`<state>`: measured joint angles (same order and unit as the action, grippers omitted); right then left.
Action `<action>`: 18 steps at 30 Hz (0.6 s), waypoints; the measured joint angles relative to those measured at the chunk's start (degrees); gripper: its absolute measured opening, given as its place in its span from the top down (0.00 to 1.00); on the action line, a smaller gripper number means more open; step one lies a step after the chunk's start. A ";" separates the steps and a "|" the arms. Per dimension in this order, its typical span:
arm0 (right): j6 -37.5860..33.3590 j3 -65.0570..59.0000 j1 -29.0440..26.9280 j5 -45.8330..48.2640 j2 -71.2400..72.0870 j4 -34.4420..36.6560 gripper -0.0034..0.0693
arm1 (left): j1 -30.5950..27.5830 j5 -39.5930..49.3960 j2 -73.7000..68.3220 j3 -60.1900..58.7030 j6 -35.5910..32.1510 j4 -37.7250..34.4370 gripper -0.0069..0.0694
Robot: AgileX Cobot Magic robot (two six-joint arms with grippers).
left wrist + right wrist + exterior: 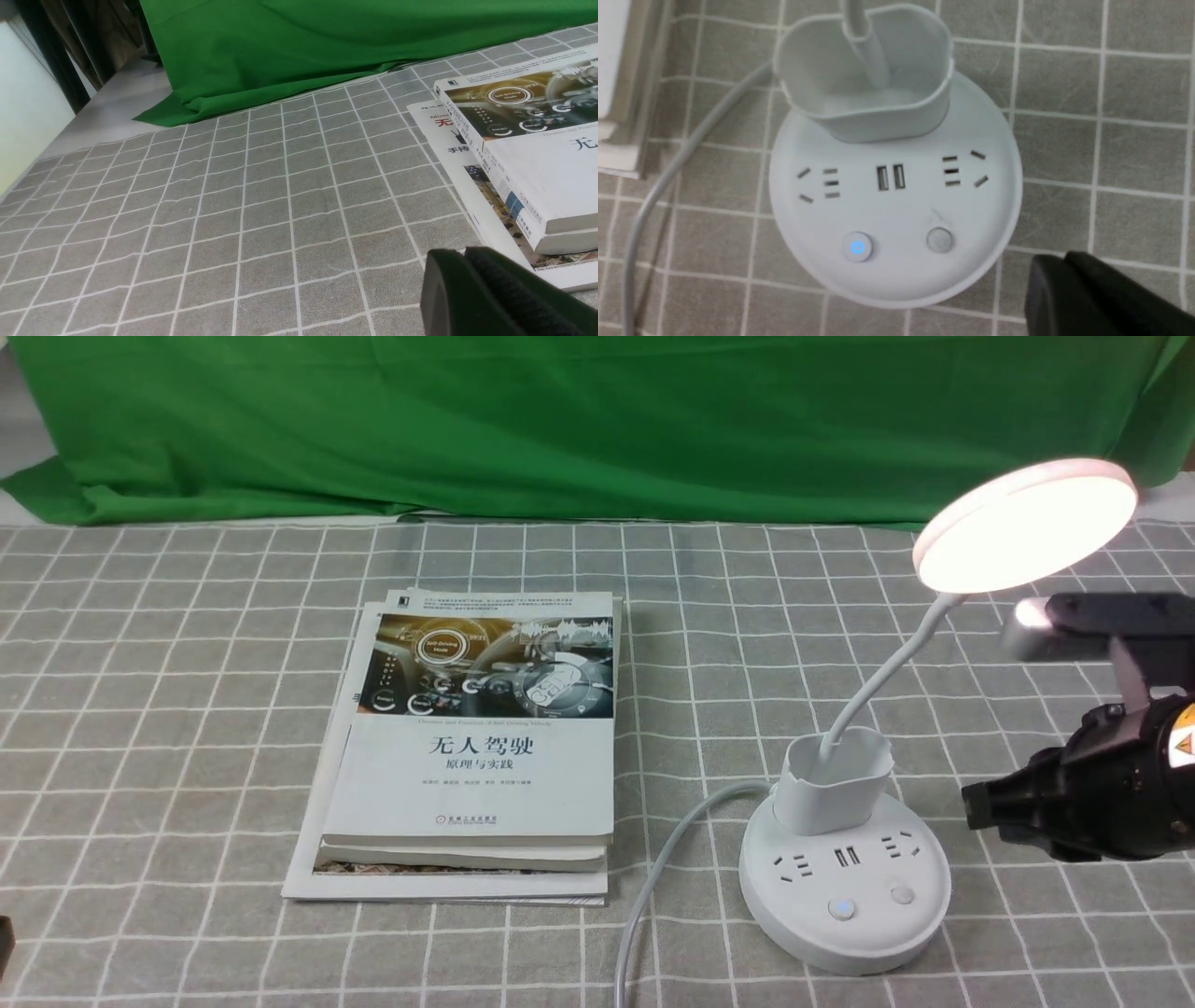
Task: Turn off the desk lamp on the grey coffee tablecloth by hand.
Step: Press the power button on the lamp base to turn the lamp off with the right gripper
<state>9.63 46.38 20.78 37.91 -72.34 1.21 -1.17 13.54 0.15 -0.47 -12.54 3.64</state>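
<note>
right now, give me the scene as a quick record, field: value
lamp: head lit, base on the grey tablecloth
buttons: one glowing blue, one unlit
cup: on the base, lamp neck rising from it
books: stacked left of the lamp
right gripper: right of the base, off the buttons
left gripper: away from the lamp
task: lamp not yet off

The right gripper (pixel 976 807) is bulky and matte black, with black cables, a silver-tipped part toward its ten o'clock and a yellow warning label toward three o'clock.
</note>
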 joint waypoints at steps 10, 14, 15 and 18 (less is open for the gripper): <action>-3.13 -5.60 0.05 -7.40 -2.68 8.27 0.89 | 0.00 0.00 0.00 0.00 0.00 0.00 0.88; -3.21 -7.39 1.49 -11.91 -4.98 8.90 0.89 | 0.00 0.00 0.00 0.00 0.00 0.00 0.88; -3.21 -7.45 2.15 -12.92 -5.83 8.97 0.89 | 0.00 0.00 0.00 0.00 0.00 0.00 0.88; -3.21 -7.45 3.21 -14.39 -8.13 9.19 0.89 | 0.00 0.00 0.00 0.00 0.00 0.00 0.88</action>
<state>6.41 38.93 23.99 23.52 -80.47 10.39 -1.17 13.54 0.15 -0.47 -12.54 3.64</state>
